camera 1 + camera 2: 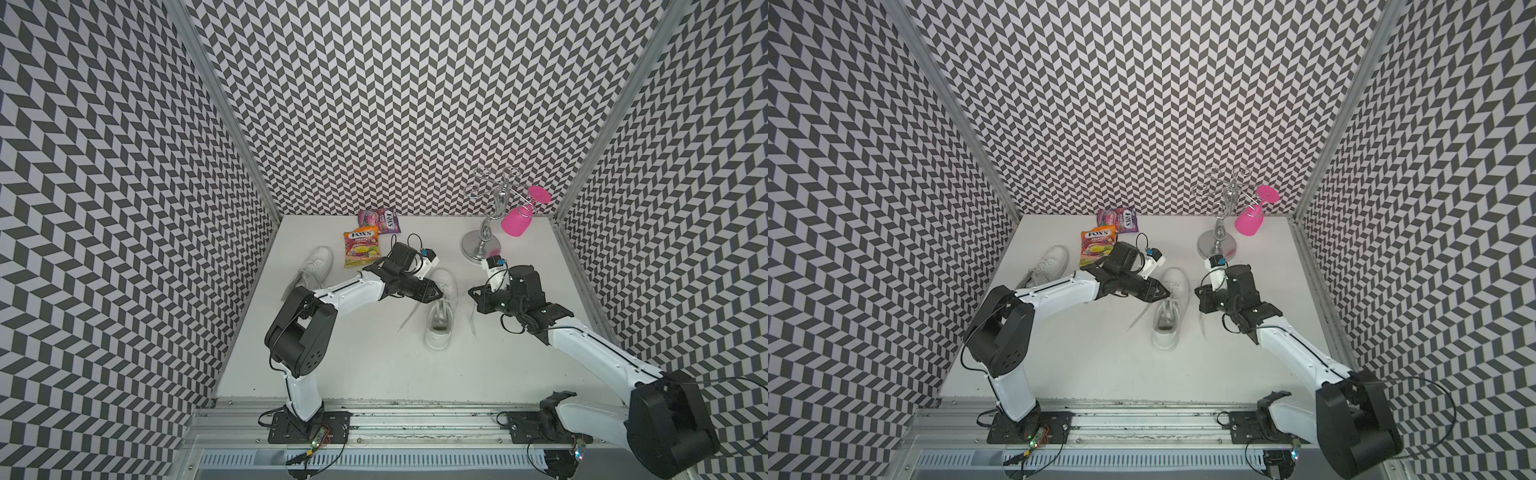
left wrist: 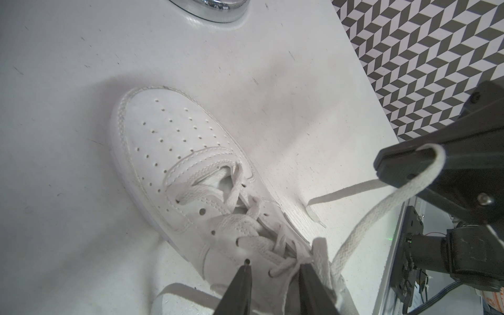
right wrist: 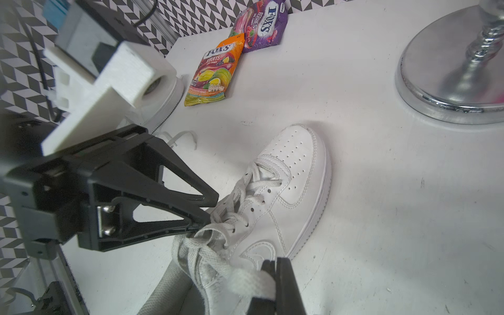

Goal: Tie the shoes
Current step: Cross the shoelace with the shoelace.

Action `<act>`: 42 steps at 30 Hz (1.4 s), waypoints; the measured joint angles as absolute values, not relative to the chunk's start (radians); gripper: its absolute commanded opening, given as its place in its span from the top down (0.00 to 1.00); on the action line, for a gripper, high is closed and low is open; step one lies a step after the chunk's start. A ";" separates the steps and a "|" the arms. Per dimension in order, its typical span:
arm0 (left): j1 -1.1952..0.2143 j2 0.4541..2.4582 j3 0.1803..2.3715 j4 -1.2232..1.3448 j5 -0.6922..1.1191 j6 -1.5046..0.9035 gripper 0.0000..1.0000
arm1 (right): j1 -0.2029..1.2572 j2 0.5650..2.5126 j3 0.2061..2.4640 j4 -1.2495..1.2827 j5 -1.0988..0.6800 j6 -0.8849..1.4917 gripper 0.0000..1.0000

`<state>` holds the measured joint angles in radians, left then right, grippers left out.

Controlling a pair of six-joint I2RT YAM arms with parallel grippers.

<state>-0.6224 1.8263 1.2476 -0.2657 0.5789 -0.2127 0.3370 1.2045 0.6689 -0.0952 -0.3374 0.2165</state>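
Both top views show two white shoes on the white desk. One shoe (image 1: 441,307) lies near the desk's middle, toe toward the far edge, its laces undone and trailing to either side. The second shoe (image 1: 314,266) lies near the left edge, partly hidden under the left arm.

The left gripper (image 1: 438,293) is down at the lacing of the middle shoe; in the left wrist view its fingertips (image 2: 242,283) stand slightly apart with crossed lace strands between them, and I cannot tell whether they pinch any. The right gripper (image 1: 473,292) is just beside that shoe on its right side, clenched on a lace (image 2: 362,221): the left wrist view shows the strand looped over its closed tip, and the right wrist view shows the flat lace end pinched between the jaws at (image 3: 274,275).

The desk is scuffed and matte, closed in on three sides by walls of black-and-white chevron pattern, with a metal rail along the near edge where both arms are mounted.

Two candy bags lie near the far edge, an orange one (image 1: 360,248) and a purple one (image 1: 379,221). One chrome glass rack (image 1: 482,245) stands toward the far right corner, with one pink glass (image 1: 519,219) hanging on it; only the top views show the glass, while the wrist views catch just the rack's base.
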 measured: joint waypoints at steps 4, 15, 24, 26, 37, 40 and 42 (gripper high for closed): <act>-0.624 1.826 1.262 -0.266 0.579 -0.209 0.73 | 0.337 1.204 0.669 -0.095 -0.338 0.216 1.00; -0.627 1.826 1.272 -0.256 0.593 -0.202 0.81 | 0.337 1.203 0.669 -0.093 -0.354 0.213 1.00; -0.628 1.826 1.272 -0.266 0.550 -0.202 0.74 | 0.337 1.201 0.671 -0.087 -0.356 0.210 1.00; -0.628 1.826 1.272 -0.268 0.542 -0.202 0.74 | 0.337 1.199 0.671 -0.087 -0.356 0.210 1.00; -0.628 1.826 1.272 -0.273 0.557 -0.199 0.79 | 0.337 1.197 0.678 -0.081 -0.356 0.208 1.00; -0.628 1.826 1.272 -0.276 0.563 -0.198 0.79 | 0.337 1.197 0.680 -0.082 -0.357 0.208 1.00; -0.628 1.826 1.272 -0.279 0.566 -0.198 0.78 | 0.337 1.197 0.682 -0.082 -0.358 0.208 1.00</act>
<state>-0.6285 1.8263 1.2720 -0.2790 0.5663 -0.1978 0.3374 1.1969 0.6823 -0.0818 -0.3580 0.2085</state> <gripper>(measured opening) 0.211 0.044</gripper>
